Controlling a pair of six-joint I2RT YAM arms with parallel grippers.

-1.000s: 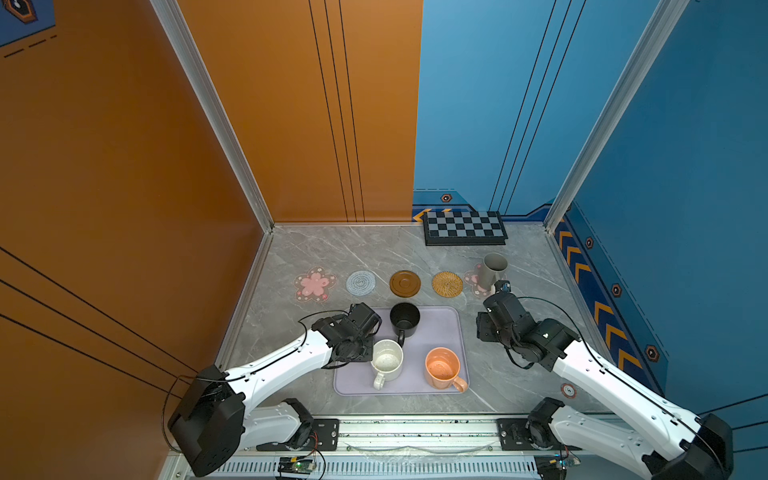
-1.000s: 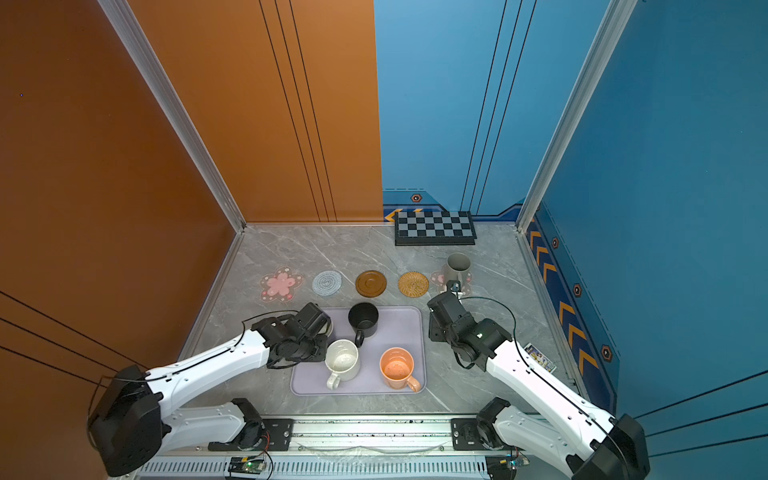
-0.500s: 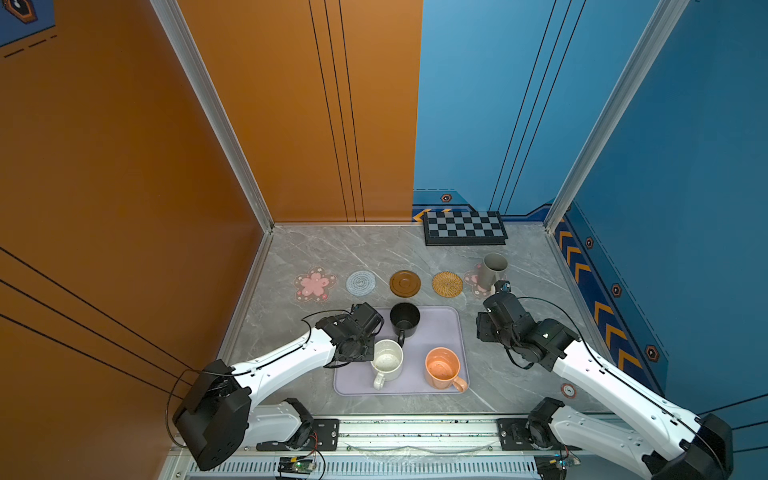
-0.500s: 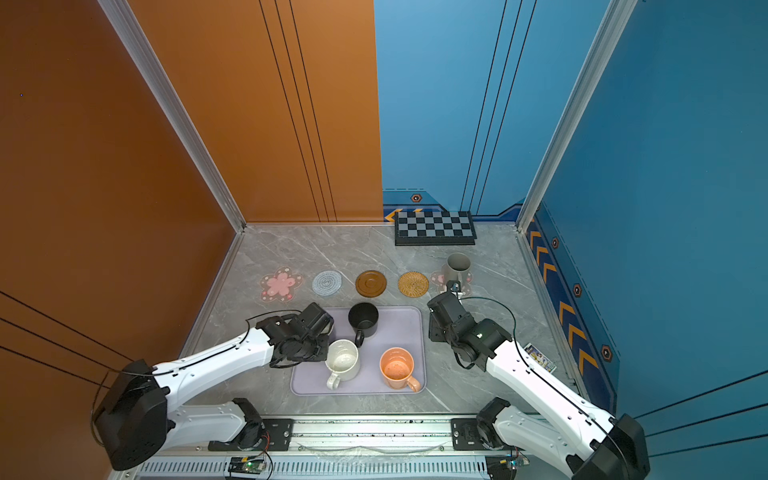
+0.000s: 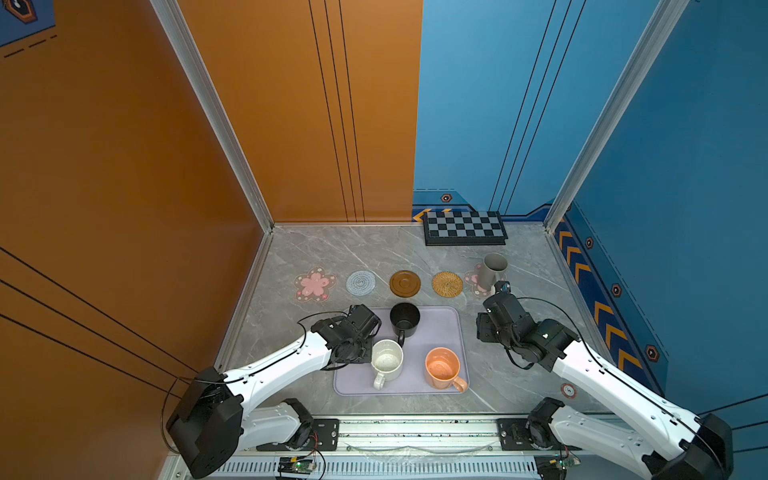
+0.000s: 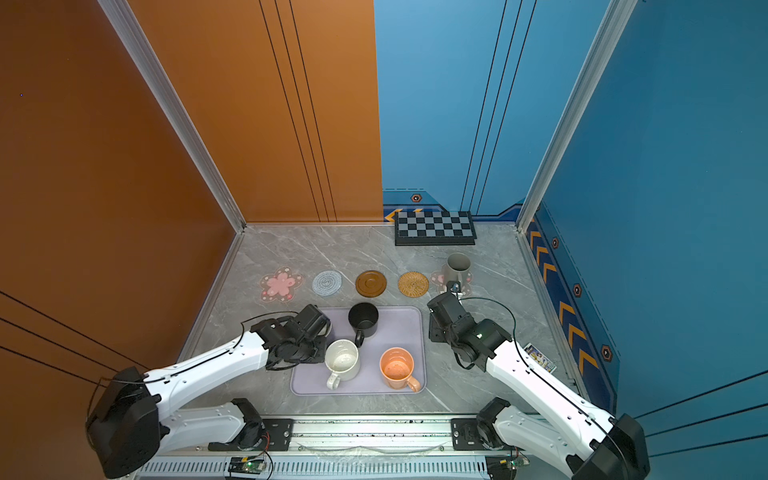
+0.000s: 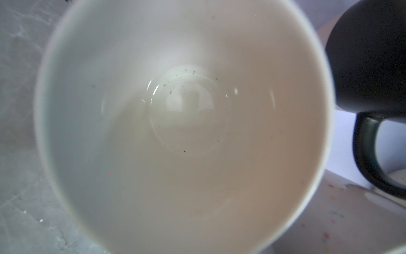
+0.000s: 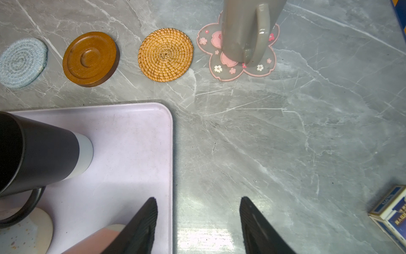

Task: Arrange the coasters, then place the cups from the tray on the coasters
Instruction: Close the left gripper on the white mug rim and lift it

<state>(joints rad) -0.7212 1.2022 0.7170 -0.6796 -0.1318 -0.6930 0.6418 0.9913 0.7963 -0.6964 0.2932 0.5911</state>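
Over the tray's [image 5: 440,328] left side, the left fingers were hidden beneath their own wrist in both top views. The left wrist view showed only the cream inside of the lavender cup [image 7: 186,132] filling the frame, so whether they gripped it or stood loose could not be told. The left arm [image 5: 286,365] reached in low from the tray's near left side.

The right fingers [image 8: 140,228] stood apart with nothing between them, hovering at the tray's right edge. The right arm [image 5: 582,370] pointed toward the grey cup [image 5: 492,268], which sat on a pink flower coaster [image 5: 470,279] beyond the tray's far right corner.

On the tray stood the black cup [image 5: 404,318], just beside the lavender one, with the white speckled cup [image 5: 387,360] and orange cup [image 5: 442,368] nearer. Beyond the tray's far edge lay a row on the surface [image 5: 332,253] — second flower coaster [image 5: 314,284], spiral coaster [image 5: 360,283], wooden coaster [image 5: 405,283], rattan coaster [image 5: 447,284].
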